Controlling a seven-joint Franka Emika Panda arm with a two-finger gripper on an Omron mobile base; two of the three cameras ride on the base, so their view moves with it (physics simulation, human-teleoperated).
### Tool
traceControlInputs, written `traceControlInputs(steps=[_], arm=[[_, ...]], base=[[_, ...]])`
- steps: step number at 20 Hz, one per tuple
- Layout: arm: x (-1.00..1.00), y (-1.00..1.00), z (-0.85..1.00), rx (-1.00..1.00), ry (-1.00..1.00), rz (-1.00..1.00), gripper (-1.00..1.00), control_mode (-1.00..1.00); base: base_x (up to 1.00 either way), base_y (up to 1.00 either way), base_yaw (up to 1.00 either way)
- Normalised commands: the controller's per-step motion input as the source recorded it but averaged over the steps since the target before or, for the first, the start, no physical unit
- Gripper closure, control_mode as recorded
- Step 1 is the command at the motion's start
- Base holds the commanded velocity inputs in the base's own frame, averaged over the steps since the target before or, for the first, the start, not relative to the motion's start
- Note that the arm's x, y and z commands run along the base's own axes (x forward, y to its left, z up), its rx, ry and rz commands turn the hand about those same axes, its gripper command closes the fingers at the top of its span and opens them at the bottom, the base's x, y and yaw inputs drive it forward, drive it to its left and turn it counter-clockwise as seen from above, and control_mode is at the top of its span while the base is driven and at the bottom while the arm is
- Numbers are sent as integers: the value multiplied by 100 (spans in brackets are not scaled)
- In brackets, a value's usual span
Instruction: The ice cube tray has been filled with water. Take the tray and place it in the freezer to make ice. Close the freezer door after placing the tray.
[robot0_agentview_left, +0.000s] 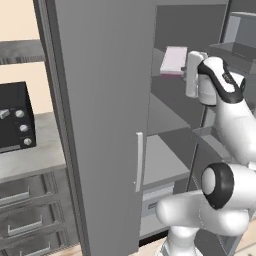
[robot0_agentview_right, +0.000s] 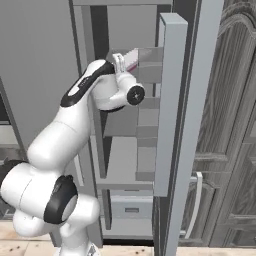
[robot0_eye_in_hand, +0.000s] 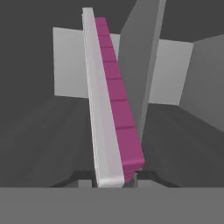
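Ice cube tray (robot0_eye_in_hand: 109, 109) clamped edge-on in the claw (robot0_eye_in_hand: 114, 178), inside the open freezer (robot0_agentview_left: 170, 125), no legible writing.

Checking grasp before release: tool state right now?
Tool: closed on the ice cube tray, gripping it by one end, inside the open freezer.

You see a pale pinkish-white tray (robot0_eye_in_hand: 103, 109) with magenta cells. The freezer (robot0_agentview_left: 170, 125) and its door (robot0_agentview_left: 100, 120) are plain grey. The oven (robot0_agentview_left: 15, 117) is black.
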Motion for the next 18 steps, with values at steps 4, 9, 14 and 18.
traceControlInputs(steps=[4, 9, 14, 18], arm=[[77, 0, 0, -1, 0, 2, 100, -100], [79, -1, -1, -1, 0, 2, 100, -100], [77, -9, 0, 0, 0, 1, 100, -100], [65, -9, -6, 0, 1, 0, 100, -100]], base=[[0, 0, 0], [0, 0, 0], [0, 0, 0], [0, 0, 0]])
